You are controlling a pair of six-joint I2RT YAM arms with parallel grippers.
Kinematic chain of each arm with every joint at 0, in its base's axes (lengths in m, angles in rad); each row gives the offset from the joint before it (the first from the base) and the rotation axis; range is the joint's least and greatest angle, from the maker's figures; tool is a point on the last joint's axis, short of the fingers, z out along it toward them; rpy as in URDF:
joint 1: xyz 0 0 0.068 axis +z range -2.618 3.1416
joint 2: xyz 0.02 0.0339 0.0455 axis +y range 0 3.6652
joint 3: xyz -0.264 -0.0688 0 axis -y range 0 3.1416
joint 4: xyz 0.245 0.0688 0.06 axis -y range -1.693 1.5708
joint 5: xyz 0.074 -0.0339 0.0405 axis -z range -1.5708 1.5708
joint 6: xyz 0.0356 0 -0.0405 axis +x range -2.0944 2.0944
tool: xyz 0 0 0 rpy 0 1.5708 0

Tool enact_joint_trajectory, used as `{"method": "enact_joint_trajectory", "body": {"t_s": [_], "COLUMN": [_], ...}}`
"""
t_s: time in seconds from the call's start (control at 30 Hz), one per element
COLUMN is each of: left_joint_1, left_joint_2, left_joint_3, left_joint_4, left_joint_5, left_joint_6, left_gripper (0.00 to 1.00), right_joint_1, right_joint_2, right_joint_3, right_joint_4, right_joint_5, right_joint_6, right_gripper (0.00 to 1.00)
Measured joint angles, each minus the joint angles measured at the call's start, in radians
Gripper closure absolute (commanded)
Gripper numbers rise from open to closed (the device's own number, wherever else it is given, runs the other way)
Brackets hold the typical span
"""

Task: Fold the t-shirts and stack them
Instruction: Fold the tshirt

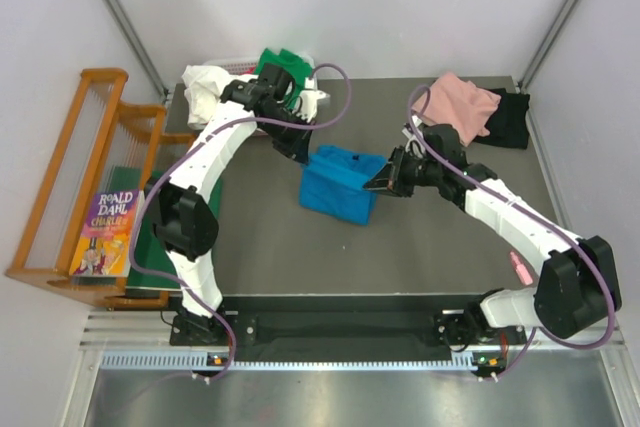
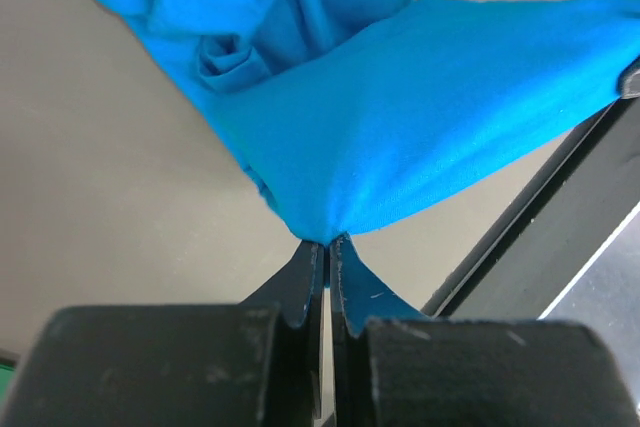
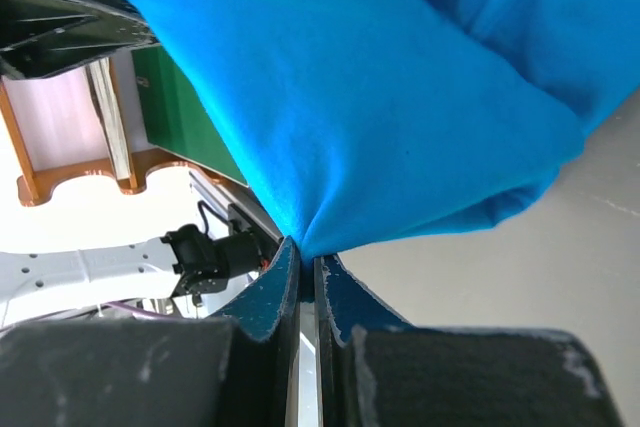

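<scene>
A bright blue t-shirt (image 1: 340, 183) hangs bunched over the middle of the table, held up between both grippers. My left gripper (image 1: 303, 152) is shut on its left edge; in the left wrist view the cloth (image 2: 400, 117) is pinched at my gripper (image 2: 328, 244). My right gripper (image 1: 385, 179) is shut on its right edge; in the right wrist view the cloth (image 3: 350, 97) is pinched at my gripper (image 3: 307, 255). A pink tee (image 1: 465, 104) and a black tee (image 1: 510, 117) lie at the back right. A white tee (image 1: 205, 87) and a green tee (image 1: 283, 64) lie at the back left.
A wooden rack (image 1: 80, 177) with a Roald Dahl book (image 1: 108, 232) stands at the left. A flat dark green board (image 1: 150, 247) lies beside it. A small pink object (image 1: 520, 267) lies near the right arm's base.
</scene>
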Motion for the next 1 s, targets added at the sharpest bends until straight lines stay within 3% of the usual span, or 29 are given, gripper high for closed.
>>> {"method": "enact_joint_trajectory", "body": {"t_s": [0.5, 0.77, 1.0], "left_joint_1": [-0.002, 0.004, 0.022], "left_joint_2": [0.075, 0.167, 0.319], "left_joint_3": [0.024, 0.038, 0.151], "left_joint_4": [0.068, 0.122, 0.14], "left_joint_5": [0.0, -0.009, -0.017], "left_joint_6": [-0.043, -0.047, -0.047], "left_gripper": [1.0, 1.0, 1.0], "right_joint_1": [-0.09, -0.132, -0.159], "right_joint_2": [0.092, 0.248, 0.397], "right_joint_3": [0.006, 0.066, 0.091], "right_joint_4": [0.026, 0.084, 0.166], "right_joint_5": [-0.031, -0.059, -0.091], "right_joint_6": [-0.009, -0.01, -0.001], "right_gripper": [1.0, 1.0, 1.0]}}
